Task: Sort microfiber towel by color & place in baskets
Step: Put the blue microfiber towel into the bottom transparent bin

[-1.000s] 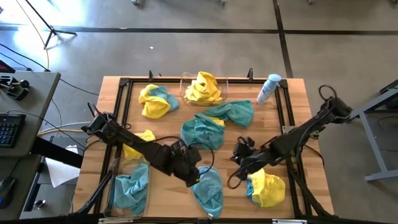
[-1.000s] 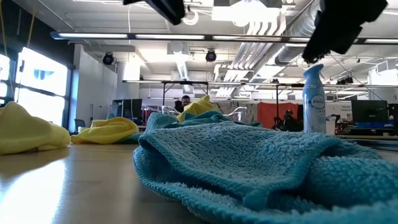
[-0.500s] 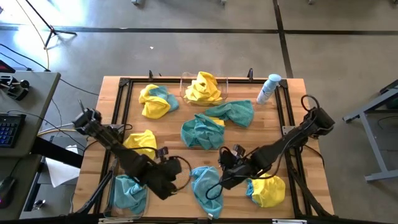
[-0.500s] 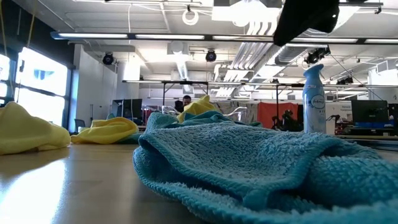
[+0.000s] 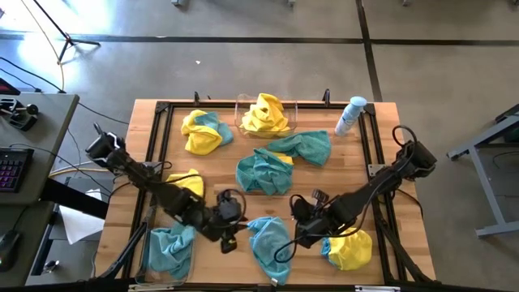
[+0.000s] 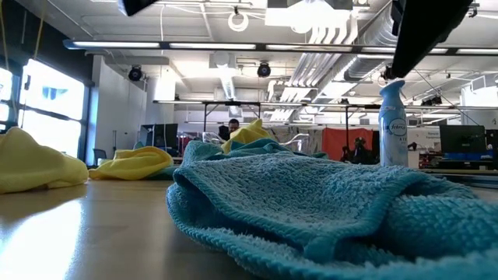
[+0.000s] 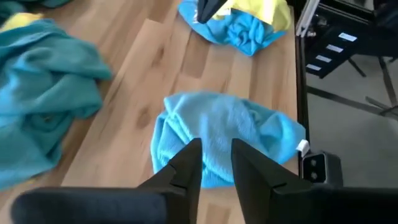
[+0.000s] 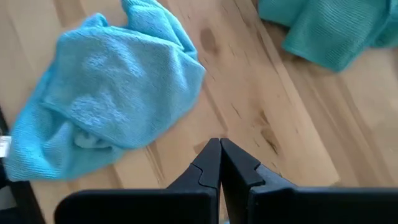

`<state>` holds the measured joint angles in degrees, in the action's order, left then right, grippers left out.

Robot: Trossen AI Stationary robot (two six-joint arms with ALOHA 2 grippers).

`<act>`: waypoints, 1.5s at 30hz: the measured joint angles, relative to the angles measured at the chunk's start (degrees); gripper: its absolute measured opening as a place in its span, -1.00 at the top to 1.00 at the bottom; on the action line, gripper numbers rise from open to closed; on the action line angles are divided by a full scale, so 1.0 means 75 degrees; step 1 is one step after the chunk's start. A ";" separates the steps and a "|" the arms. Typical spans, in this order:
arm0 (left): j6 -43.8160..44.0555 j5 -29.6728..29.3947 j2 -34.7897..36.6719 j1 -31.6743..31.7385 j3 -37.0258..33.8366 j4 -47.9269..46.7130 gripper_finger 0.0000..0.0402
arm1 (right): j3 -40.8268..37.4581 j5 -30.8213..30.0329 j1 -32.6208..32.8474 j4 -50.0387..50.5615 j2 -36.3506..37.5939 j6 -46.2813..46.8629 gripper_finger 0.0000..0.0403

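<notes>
Leftmost, a teal towel (image 5: 170, 250) is seen lying in the near-left basket (image 5: 152, 217). Beside it, the left gripper (image 5: 228, 241) is held over bare wood with its fingers slightly apart and empty. A blue towel (image 5: 271, 243) lies between the grippers. The right gripper (image 5: 299, 236) is poised just beside it, fingers pressed together. Yellow towels (image 5: 265, 113) are piled in the far basket (image 5: 241, 104).

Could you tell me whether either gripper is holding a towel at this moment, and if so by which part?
Neither holds anything. The left gripper stands slightly open above the light blue microfiber towel; the right gripper is shut over bare wood.
</notes>
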<state>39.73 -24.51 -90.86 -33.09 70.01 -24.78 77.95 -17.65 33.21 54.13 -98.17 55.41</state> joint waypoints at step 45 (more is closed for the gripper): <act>0.0765 0.1677 -0.4923 0.0974 0.3679 -0.2654 0.92 | -0.5511 -0.1279 0.1486 -0.3877 0.4558 -0.1625 1.00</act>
<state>45.47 -11.93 -127.79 -25.78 97.60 -44.69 36.62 -27.24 44.36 25.06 -63.99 43.22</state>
